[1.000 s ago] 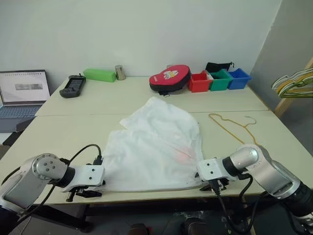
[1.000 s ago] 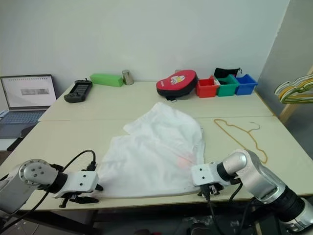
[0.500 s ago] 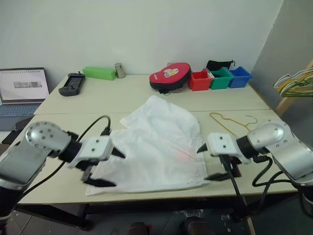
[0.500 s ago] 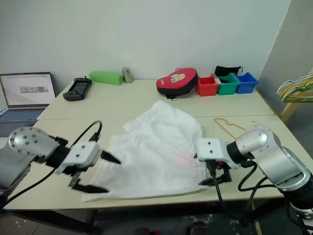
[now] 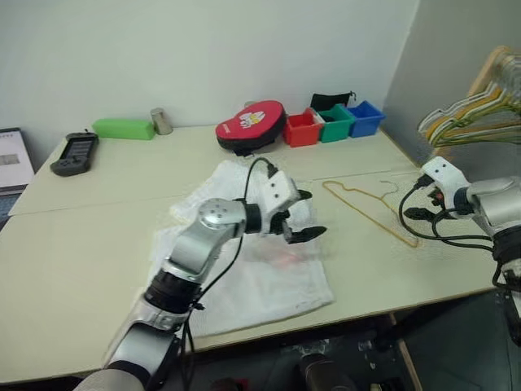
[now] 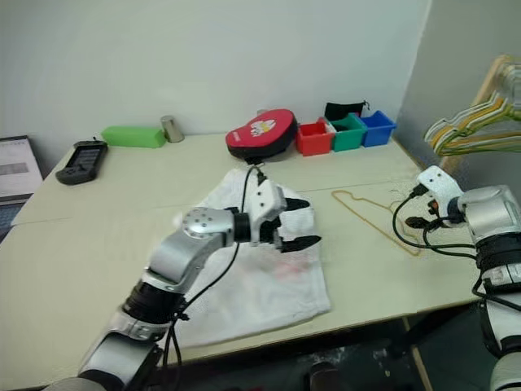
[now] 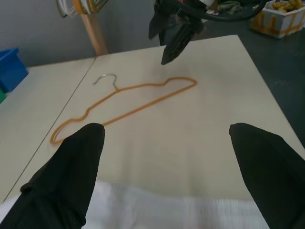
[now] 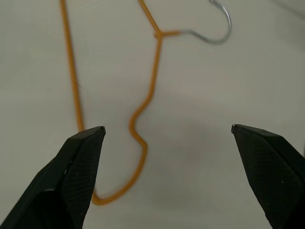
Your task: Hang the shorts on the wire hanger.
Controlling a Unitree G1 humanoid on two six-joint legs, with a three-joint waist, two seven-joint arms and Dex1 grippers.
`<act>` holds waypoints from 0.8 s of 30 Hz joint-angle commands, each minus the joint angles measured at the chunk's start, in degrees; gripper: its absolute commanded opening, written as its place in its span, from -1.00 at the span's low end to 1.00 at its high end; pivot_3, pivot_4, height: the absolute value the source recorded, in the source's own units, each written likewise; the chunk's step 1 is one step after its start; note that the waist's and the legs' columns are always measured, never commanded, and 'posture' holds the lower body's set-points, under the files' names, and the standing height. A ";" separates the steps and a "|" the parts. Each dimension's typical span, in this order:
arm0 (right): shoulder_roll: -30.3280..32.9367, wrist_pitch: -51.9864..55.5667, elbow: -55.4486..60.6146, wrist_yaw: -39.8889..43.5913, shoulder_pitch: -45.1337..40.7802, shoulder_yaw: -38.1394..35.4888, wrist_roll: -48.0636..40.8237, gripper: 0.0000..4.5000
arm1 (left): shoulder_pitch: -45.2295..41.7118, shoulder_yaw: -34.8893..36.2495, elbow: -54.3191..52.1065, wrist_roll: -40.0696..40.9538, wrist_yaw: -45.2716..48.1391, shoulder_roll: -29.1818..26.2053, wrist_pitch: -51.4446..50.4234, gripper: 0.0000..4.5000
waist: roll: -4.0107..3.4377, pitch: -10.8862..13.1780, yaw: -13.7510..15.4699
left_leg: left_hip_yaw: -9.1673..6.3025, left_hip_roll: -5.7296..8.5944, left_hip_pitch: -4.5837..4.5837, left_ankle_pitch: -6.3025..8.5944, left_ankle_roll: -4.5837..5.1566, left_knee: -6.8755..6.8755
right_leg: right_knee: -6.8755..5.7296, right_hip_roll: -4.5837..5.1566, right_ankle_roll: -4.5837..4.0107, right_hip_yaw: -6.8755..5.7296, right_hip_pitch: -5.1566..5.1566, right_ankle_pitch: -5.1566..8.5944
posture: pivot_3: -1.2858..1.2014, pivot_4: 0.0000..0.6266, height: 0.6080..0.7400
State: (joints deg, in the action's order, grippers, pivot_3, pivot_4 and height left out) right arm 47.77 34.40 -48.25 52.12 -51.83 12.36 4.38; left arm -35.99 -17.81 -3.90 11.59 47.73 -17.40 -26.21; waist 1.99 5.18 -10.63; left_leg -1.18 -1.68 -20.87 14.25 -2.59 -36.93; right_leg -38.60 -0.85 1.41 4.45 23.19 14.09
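- On the table [image 5: 73,236] near you, the shorts [image 5: 269,281] lie flat, and your left arm hides part of them.
- Your left gripper [image 5: 303,215] is wide open above the shorts and holds nothing.
- Right of the shorts lies the wire hanger [image 5: 366,209], flat on the table.
- Your right gripper [image 5: 413,201] is wide open over the hanger's right end, empty.
- At the far left, the laptop [image 6: 16,167] is cut off by the edge.
- The red case [image 5: 249,126] has a picture you can't make out.
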 commanded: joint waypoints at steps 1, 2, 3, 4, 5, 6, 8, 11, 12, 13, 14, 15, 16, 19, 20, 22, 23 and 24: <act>-0.95 -7.83 -11.76 1.03 -3.44 -0.15 2.03 1.00 | 1.78 0.12 -4.47 -0.22 -2.90 0.87 -1.63 0.98 | -0.02 0.01 -0.85 | 0.01 0.00 0.00 0.00 0.00 0.00 | -0.01 -0.01 0.00 0.03 0.00 0.00 | -0.08 -0.83 1.00; -1.46 -8.39 -14.13 1.18 -4.14 -0.58 2.04 1.00 | 2.55 -0.02 -5.39 -0.30 -3.33 0.87 -2.12 0.98 | -0.03 0.02 -1.12 | 0.08 0.00 -0.01 0.00 0.00 0.01 | -0.07 -0.05 0.01 0.17 -0.01 0.00 | -0.07 -0.82 1.00; -2.01 -8.91 -16.05 1.53 -4.78 -1.06 1.88 1.00 | 3.19 -0.05 -6.09 -0.29 -3.69 0.81 -2.66 0.98 | -0.06 0.04 -1.45 | 0.15 0.02 0.04 0.00 0.00 0.01 | -0.14 -0.06 0.01 0.32 -0.02 0.01 | -0.07 -0.82 1.00; -2.40 -9.64 -17.51 2.07 -5.21 -1.29 1.86 1.00 | 3.79 0.00 -6.78 -0.25 -3.92 0.70 -3.09 0.98 | -0.07 0.04 -1.76 | 0.24 0.04 0.09 0.00 0.01 0.01 | -0.22 -0.08 0.02 0.57 -0.02 0.01 | -0.06 -0.82 1.00; -2.94 -10.03 -18.97 2.19 -5.67 -1.70 1.66 1.00 | 4.46 0.20 -7.56 -0.20 -4.31 0.50 -3.70 0.98 | -0.07 0.05 -2.10 | 0.29 0.05 0.12 0.00 0.00 -0.01 | -0.27 -0.08 0.06 0.65 -0.02 -0.01 | -0.06 -0.82 1.00; -3.45 -10.32 -20.18 2.16 -6.06 -2.04 1.50 1.00 | 4.99 0.50 -8.17 -0.12 -4.71 0.34 -4.22 0.98 | -0.07 0.05 -2.29 | 0.34 0.08 0.15 0.00 0.00 -0.03 | -0.29 -0.09 0.12 0.73 -0.02 -0.06 | -0.05 -0.82 1.00; -4.50 -10.29 -22.12 1.26 -6.84 -3.23 0.82 1.00 | 5.72 1.21 -9.04 -0.09 -5.50 0.03 -5.18 0.98 | -0.08 0.05 -2.44 | 0.38 0.19 0.19 -0.03 0.02 -0.06 | -0.33 -0.18 0.19 0.93 -0.05 -0.10 | -0.04 -0.82 1.00; -5.71 -9.65 -24.12 -0.78 -8.30 -5.43 0.00 1.00 | 6.43 2.21 -10.28 -0.24 -6.67 -1.02 -6.30 0.98 | -0.08 0.05 -2.41 | 0.44 0.30 0.21 -0.07 0.05 -0.12 | -0.33 -0.19 0.25 1.21 -0.12 -0.13 | -0.03 -0.82 1.00; -5.87 -9.81 -24.40 -1.26 -8.53 -5.65 0.32 1.00 | 6.54 2.48 -10.54 -0.12 -6.86 -1.32 -6.52 0.98 | -0.08 0.05 -2.28 | 0.45 0.32 0.21 -0.07 0.05 -0.13 | -0.32 -0.19 0.27 1.24 -0.13 -0.14 | -0.03 -0.83 1.00; -5.98 -9.79 -24.67 -1.74 -8.78 -6.06 0.49 1.00 | 6.59 2.79 -10.79 0.08 -7.05 -1.57 -6.78 0.98 | -0.08 0.05 -2.03 | 0.44 0.33 0.19 -0.07 0.05 -0.13 | -0.30 -0.19 0.31 1.23 -0.13 -0.16 | -0.02 -0.82 1.00; -5.99 -9.45 -24.99 -2.39 -9.23 -6.91 0.24 1.00 | 6.69 3.18 -11.09 0.24 -7.39 -1.79 -7.15 0.98 | -0.08 0.05 -1.87 | 0.42 0.33 0.17 -0.07 0.05 -0.11 | -0.26 -0.19 0.32 1.21 -0.12 -0.16 | -0.02 -0.82 1.00; -5.93 -8.74 -25.35 -3.13 -9.74 -7.96 -0.34 1.00 | 6.92 3.57 -11.43 0.17 -7.75 -2.20 -7.39 0.98 | -0.09 0.05 -1.67 | 0.41 0.32 0.16 -0.07 0.05 -0.10 | -0.25 -0.19 0.34 1.19 -0.09 -0.15 | -0.01 -0.83 1.00; -5.87 -8.45 -25.64 -3.68 -10.02 -8.65 -0.60 1.00 | 7.15 3.86 -11.69 0.11 -7.99 -2.59 -7.58 0.98 | -0.09 0.05 -1.49 | 0.40 0.32 0.14 -0.07 0.05 -0.09 | -0.23 -0.19 0.37 1.18 -0.06 -0.13 | -0.01 -0.84 1.00; -6.02 -9.36 -26.02 -4.38 -9.83 -8.81 0.58 1.00 | 7.57 4.13 -11.95 0.20 -8.06 -3.42 -7.65 0.98 | -0.09 0.05 -0.78 | 0.42 0.29 0.10 -0.06 0.05 -0.03 | -0.12 -0.19 0.40 1.17 -0.05 -0.12 | -0.01 -0.84 1.00; -6.28 -9.35 -26.32 -5.22 -9.20 -8.89 0.92 1.00 | 7.67 4.03 -12.29 0.24 -8.26 -3.48 -7.84 0.98 | -0.10 0.05 -0.54 | 0.41 0.29 0.11 -0.06 0.05 -0.03 | -0.10 -0.19 0.40 1.16 -0.05 -0.12 | -0.01 -0.86 1.00; -6.61 -9.13 -26.70 -6.25 -8.49 -9.20 1.20 1.00 | 7.76 3.89 -12.72 0.32 -8.57 -3.51 -8.11 0.98 | -0.10 0.04 -0.26 | 0.40 0.29 0.12 -0.06 0.05 -0.04 | -0.06 -0.19 0.40 1.13 -0.05 -0.12 | -0.01 -0.86 1.00; -6.82 -9.00 -26.77 -6.56 -8.43 -9.32 1.27 1.00 | 7.78 4.01 -12.71 0.42 -8.51 -3.67 -8.10 0.98 | -0.11 0.04 -0.16 | 0.40 0.29 0.10 -0.06 0.05 -0.05 | -0.06 -0.18 0.41 1.13 -0.05 -0.12 | -0.01 -0.87 1.00; -7.13 -8.90 -26.92 -6.74 -8.10 -9.43 1.30 1.00 | 7.71 3.93 -12.94 0.46 -8.52 -3.74 -8.32 0.98 | -0.11 0.04 -0.08 | 0.40 0.31 0.09 -0.06 0.05 -0.05 | -0.04 -0.18 0.41 1.15 -0.05 -0.12 | -0.01 -0.89 1.00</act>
State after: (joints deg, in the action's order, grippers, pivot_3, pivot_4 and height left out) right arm 40.44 25.61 -75.17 46.07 -59.65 3.89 5.55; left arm -27.64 -15.12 -13.98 11.41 39.42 -21.08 -34.66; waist 1.88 5.22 -10.71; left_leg -0.78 -1.36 -20.78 14.19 -2.54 -36.99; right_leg -38.64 -1.02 1.82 5.62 23.14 13.96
